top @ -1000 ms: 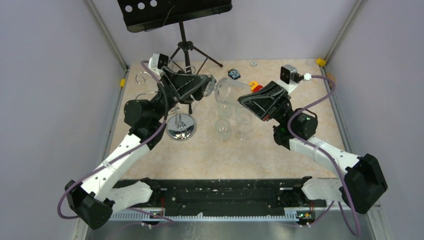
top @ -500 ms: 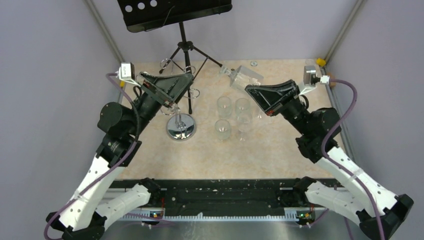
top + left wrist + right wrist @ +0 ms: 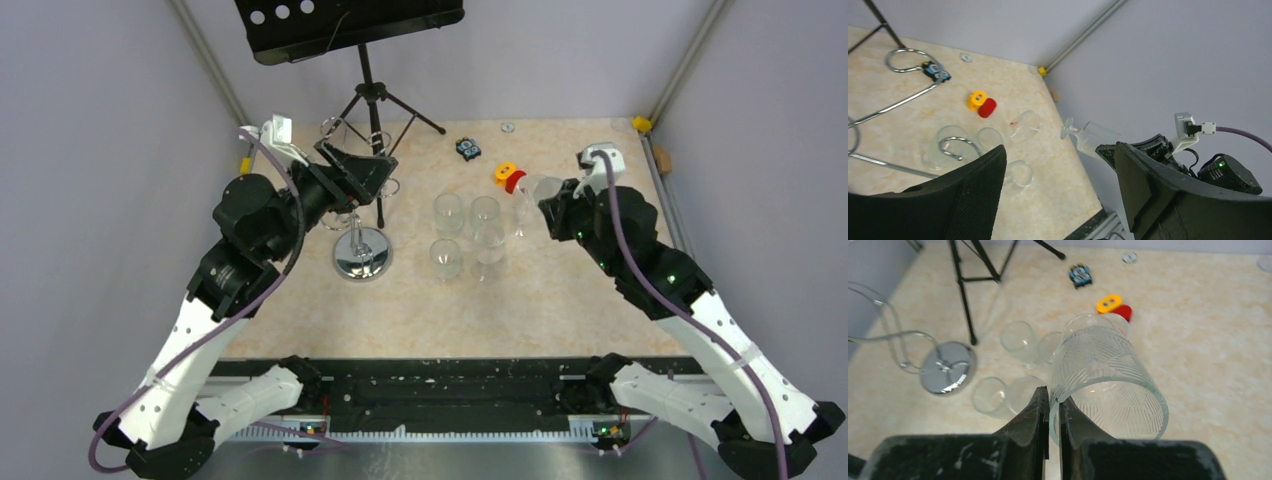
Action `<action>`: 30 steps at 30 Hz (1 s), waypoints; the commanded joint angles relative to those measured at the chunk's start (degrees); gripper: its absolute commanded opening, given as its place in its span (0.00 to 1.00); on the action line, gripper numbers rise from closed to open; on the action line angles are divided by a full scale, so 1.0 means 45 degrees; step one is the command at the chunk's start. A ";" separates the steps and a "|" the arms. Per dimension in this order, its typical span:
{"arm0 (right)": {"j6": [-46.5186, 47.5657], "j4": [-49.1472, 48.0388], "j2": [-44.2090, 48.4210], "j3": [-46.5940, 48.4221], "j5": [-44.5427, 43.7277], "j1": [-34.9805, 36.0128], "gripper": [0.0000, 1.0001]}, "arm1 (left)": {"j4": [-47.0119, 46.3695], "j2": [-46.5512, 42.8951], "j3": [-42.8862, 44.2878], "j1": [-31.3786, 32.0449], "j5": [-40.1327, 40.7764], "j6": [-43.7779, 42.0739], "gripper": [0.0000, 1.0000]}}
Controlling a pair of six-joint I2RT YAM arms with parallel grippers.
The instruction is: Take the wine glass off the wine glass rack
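Here, wine glass [image 3: 1104, 367] rim toward fingers [image 3: 1029, 426]

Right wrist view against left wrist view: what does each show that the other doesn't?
Only right wrist: the rack's mirrored base, and the right pincer closed on the wine glass rim. Only left wrist: the open left pincer, the right arm from outside, the glass's stem and foot. Both: that glass, the rack's chrome loops, the yellow and red pieces, the standing glasses.

You could read no text, label, brand, number or sign on anything in any of the three views.
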State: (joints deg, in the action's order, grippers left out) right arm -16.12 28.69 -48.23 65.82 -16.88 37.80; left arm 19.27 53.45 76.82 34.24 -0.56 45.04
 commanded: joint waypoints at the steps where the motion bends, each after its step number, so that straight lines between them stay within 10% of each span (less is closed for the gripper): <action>1: 0.1021 0.1794 -0.0373 0.0761 -0.1846 -0.0021 0.00 | 0.0655 -0.0665 0.0603 0.0036 0.1412 -0.1340 0.82; 18: 0.0438 0.2574 -0.2770 -0.0608 0.0814 -0.0156 0.00 | 0.3627 -0.1262 0.1879 -0.1419 0.3755 -0.4039 0.86; 30: -0.0345 0.1534 -0.3926 -0.2287 0.1313 -0.0627 0.00 | 0.4117 -0.1534 0.1940 0.0018 0.4303 -0.4832 0.87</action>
State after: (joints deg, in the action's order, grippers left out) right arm -16.32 41.36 -65.25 55.83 -11.57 36.80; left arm 38.44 47.70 84.12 34.20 18.20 25.43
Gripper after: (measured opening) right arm 0.050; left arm 0.867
